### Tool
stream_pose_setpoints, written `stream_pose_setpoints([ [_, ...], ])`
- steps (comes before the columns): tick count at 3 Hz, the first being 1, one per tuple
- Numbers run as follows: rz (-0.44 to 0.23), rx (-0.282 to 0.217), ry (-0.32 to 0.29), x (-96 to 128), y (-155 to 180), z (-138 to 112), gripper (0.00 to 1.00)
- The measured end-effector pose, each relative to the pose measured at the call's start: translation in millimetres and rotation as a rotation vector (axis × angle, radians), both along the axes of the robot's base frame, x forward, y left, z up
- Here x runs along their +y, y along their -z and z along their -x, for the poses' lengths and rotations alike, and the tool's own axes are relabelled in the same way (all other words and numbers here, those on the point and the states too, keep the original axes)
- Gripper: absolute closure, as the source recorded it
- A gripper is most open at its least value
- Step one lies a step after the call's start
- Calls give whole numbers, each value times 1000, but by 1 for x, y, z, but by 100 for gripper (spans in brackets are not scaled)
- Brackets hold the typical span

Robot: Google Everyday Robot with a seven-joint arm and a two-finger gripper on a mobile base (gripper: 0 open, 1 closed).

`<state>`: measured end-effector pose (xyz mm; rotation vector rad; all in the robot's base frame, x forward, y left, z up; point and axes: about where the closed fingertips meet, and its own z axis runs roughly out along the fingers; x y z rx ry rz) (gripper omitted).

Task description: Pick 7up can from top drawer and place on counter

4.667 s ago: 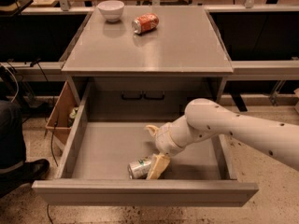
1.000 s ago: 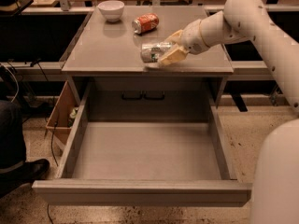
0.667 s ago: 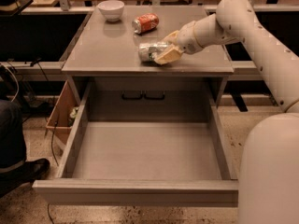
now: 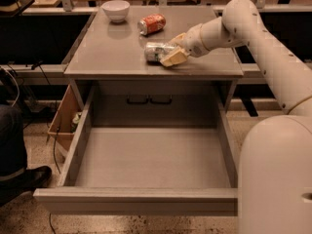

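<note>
We see the gripper (image 4: 171, 48) over the counter (image 4: 112, 48), its fingers (image 4: 174, 58) seemingly letting go of the can (image 4: 155, 51), which lies sideways there near a red can (image 4: 152, 24); the drawer (image 4: 146, 160) below stands open.

The counter (image 4: 112, 50) is looking smooth and a bit shiny, and its grey top is catching soft light. Near its front edge, right of the middle, the silver can (image 4: 155, 51) is gleaming like thin metal, and the gripper (image 4: 168, 51) is releasing it from dull tan fingers (image 4: 174, 58). The arm (image 4: 253, 28) is looking like smooth cream plastic. The drawer (image 4: 136, 200) is showing flat, dull grey board. By the back edge, the white bowl (image 4: 116, 9) and the red can (image 4: 152, 24) are shining. The floor (image 4: 146, 224) is looking speckled.
</note>
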<state>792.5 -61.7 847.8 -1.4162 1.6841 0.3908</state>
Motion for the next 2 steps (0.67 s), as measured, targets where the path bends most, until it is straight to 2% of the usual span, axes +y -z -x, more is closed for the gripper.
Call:
stream_pose_setpoints([
  [2, -19, 36, -17, 6, -1, -1, 12],
])
